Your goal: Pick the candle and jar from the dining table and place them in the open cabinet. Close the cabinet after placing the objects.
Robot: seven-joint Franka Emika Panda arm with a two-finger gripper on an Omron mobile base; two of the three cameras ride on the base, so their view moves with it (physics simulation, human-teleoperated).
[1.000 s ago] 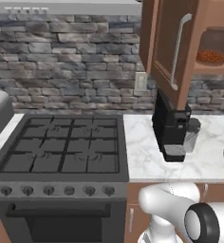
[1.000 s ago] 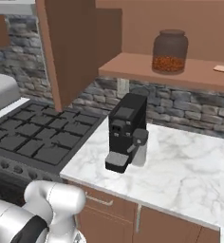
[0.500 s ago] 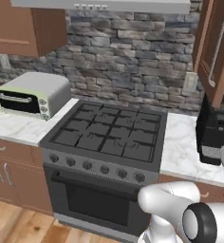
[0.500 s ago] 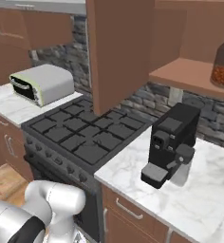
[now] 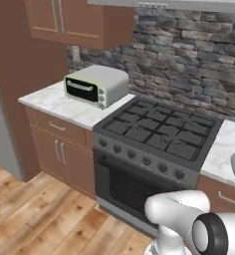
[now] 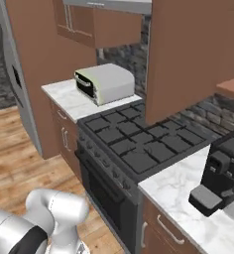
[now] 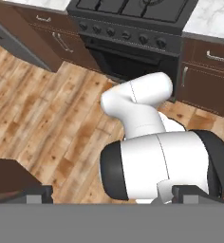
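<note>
The gripper [image 7: 114, 193] shows in the hand view with its two dark fingertips [image 7: 38, 193] set far apart at the bottom corners. The jaws stand wide open with nothing gripped between them. Beyond them lies a wooden floor [image 7: 47, 118]. At the top of this view are the front of the stove [image 7: 133, 33] with its row of knobs and the low brown cupboards [image 7: 206, 76] on either side of it.

In the left base view the arm [image 5: 181, 219] rises at the lower right, folded low in front of the stove [image 5: 159, 132]. A pale toaster oven [image 5: 96, 85] stands on the marble counter [image 5: 50, 102] just left of the stove. Brown wall cupboards [image 5: 64, 20] hang above it against a grey stone wall [image 5: 189, 45].

In the right base view the cabinet [image 6: 198, 54] hangs at the upper right. Its flat brown door stands open over the right side of the stove [image 6: 139, 144], and the edge of a shelf [image 6: 232, 87] shows at the far right. A black coffee machine [image 6: 222, 176] sits below it on the marble counter [image 6: 178, 198]. The toaster oven [image 6: 105, 83] stands to the left of the stove.
</note>
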